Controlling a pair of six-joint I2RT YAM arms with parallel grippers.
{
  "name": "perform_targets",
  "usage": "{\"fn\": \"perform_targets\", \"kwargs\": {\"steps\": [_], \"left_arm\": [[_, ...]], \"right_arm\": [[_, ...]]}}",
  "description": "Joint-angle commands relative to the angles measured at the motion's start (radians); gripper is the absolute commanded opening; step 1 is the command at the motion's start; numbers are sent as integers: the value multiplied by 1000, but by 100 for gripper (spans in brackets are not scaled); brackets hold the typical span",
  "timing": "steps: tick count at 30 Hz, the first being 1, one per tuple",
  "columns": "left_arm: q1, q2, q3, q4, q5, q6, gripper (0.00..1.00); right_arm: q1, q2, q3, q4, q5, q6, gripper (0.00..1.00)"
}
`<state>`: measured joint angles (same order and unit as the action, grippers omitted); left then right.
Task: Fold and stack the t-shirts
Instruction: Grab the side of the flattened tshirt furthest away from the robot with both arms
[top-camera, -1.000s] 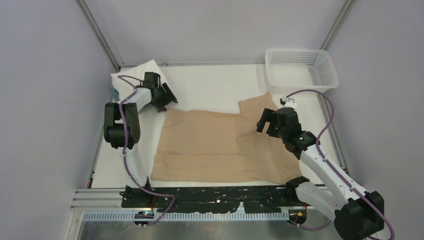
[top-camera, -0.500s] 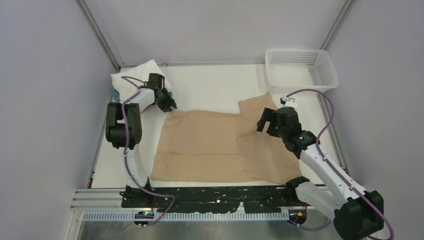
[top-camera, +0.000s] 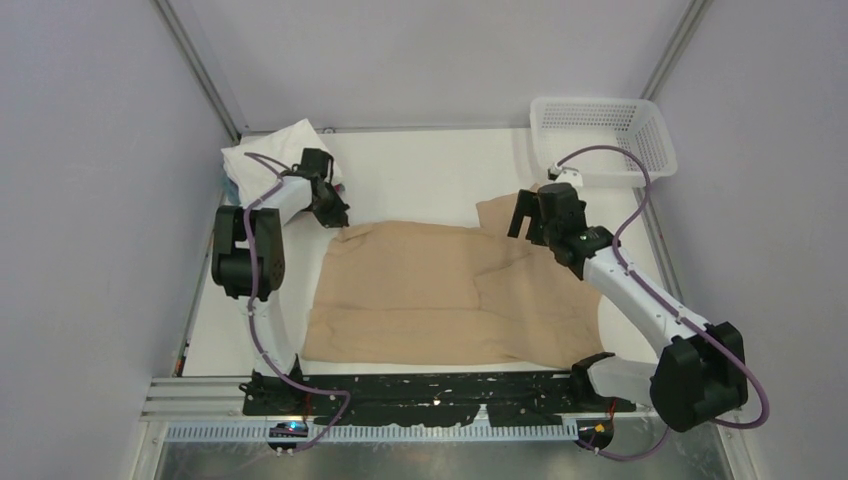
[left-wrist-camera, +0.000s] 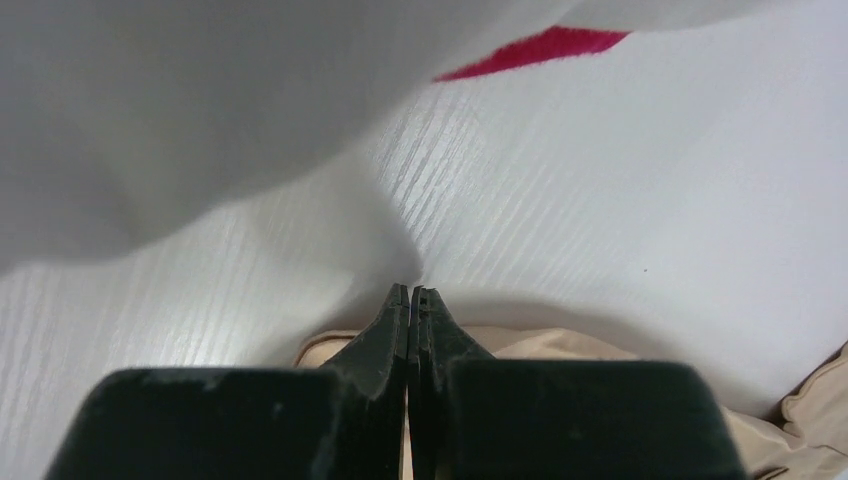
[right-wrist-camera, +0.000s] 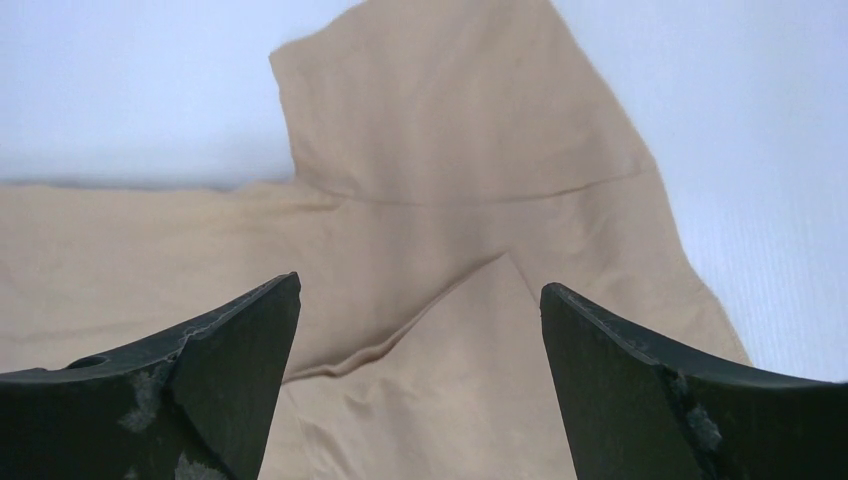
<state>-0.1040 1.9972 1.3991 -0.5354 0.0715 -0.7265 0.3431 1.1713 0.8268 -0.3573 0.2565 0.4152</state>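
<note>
A tan t-shirt (top-camera: 430, 290) lies spread flat in the middle of the table, its right sleeve (right-wrist-camera: 440, 150) pointing to the far side. My left gripper (top-camera: 338, 220) sits at the shirt's far left corner, jaws pressed together on the edge of the tan cloth (left-wrist-camera: 560, 345). In the left wrist view its tip (left-wrist-camera: 411, 290) touches the table. My right gripper (top-camera: 527, 228) hovers open over the right sleeve with nothing between its fingers (right-wrist-camera: 230, 340). Folded t-shirts (top-camera: 270, 150) are piled at the far left, white (left-wrist-camera: 150, 120) on top with a red edge (left-wrist-camera: 540, 48) showing.
A white mesh basket (top-camera: 600, 135) stands at the far right corner. Metal frame posts and grey walls close in the table on the left, right and back. Bare white tabletop (top-camera: 430, 170) lies between the pile and the basket.
My left gripper has come down from beside the pile to the shirt's far left corner and shut there. My right arm has reached farther back, over the right sleeve, still open.
</note>
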Motion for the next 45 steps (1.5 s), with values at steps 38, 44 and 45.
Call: {"fn": "perform_targets", "kwargs": {"steps": [38, 44, 45], "left_arm": [[-55, -220, -106, -31, -86, 31, 0], [-57, -243, -116, -28, -92, 30, 0], [-58, -244, -118, -26, -93, 30, 0]], "right_arm": [[-68, 1150, 1209, -524, 300, -255, 92], [-66, 1059, 1093, -477, 282, -214, 76], [-65, 1049, 1088, -467, 291, -208, 70]]}}
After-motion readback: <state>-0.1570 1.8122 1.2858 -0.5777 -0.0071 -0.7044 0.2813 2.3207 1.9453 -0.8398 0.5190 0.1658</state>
